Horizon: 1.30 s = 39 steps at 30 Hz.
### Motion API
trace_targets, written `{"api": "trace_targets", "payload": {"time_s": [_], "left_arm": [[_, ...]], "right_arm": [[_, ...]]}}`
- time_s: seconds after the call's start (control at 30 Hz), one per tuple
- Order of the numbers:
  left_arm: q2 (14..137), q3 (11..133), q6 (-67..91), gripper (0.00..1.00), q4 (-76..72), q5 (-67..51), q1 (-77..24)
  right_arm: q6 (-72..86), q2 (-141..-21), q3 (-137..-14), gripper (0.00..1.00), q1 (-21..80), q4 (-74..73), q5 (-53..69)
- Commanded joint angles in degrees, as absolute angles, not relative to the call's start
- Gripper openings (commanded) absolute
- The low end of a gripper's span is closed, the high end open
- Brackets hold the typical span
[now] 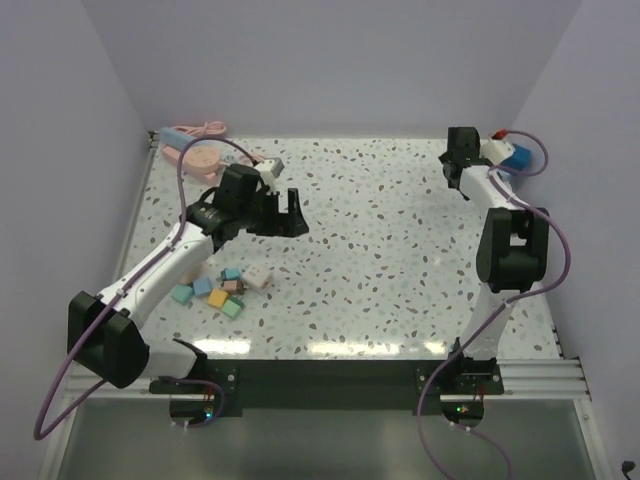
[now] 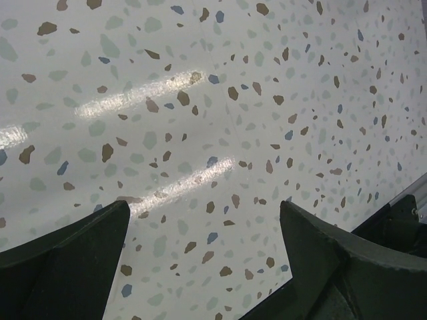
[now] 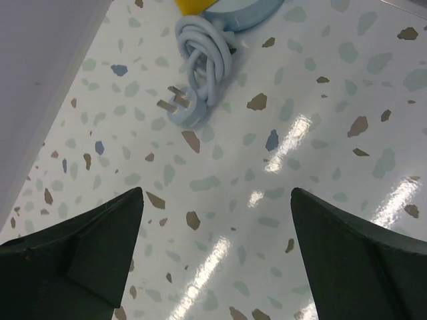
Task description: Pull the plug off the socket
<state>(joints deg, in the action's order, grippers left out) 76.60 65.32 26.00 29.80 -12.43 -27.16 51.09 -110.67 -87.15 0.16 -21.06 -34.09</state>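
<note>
Jaws on both arms stand wide apart with nothing between them. Our left jaws hang over bare table (image 1: 380,230) a little left of centre, and the left wrist view shows only speckled surface between the two dark fingers (image 2: 67,260). Our right jaws are out at the table's 1 o'clock corner. In the right wrist view a pale blue plug (image 3: 181,112) lies flat on the table at 11 o'clock from the gap, its metal prongs bare. Its cord (image 3: 200,50) is looped in a tight coil just beyond it and runs up to a pale blue round body (image 3: 243,5) at 12 o'clock, cut off by the frame edge. At the table's 11 o'clock corner we see a pink round unit (image 1: 205,158) with a pink cord (image 1: 205,128); whether a plug sits in it we cannot tell. Small coloured blocks (image 1: 222,290) lie at 8 o'clock of the left jaws.
</note>
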Motion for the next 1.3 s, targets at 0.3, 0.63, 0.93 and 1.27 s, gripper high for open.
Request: {"api": "trace_targets", "payload": {"time_s": [0.3, 0.63, 0.93, 1.27], "left_arm": [[88.41, 72.24, 24.08, 1.0, 26.36, -19.68, -25.67], [94.74, 78.93, 23.02, 1.0, 29.44, -21.44, -22.06], [95.45, 78.84, 23.82, 0.99, 28.92, -21.89, -21.36], [92.91, 75.85, 23.82, 0.99, 27.16, -21.62, -21.18]], "right_arm": [[66.97, -125.49, -95.35, 0.91, -4.57, -15.99, -42.19], [69.44, -138.15, -108.53, 0.88, -8.61, -18.02, -34.37], [69.52, -140.89, -109.44, 0.34, -11.07, -13.46, -23.4], [63.38, -127.89, -94.23, 0.0, -10.99, -3.43, -10.47]]}}
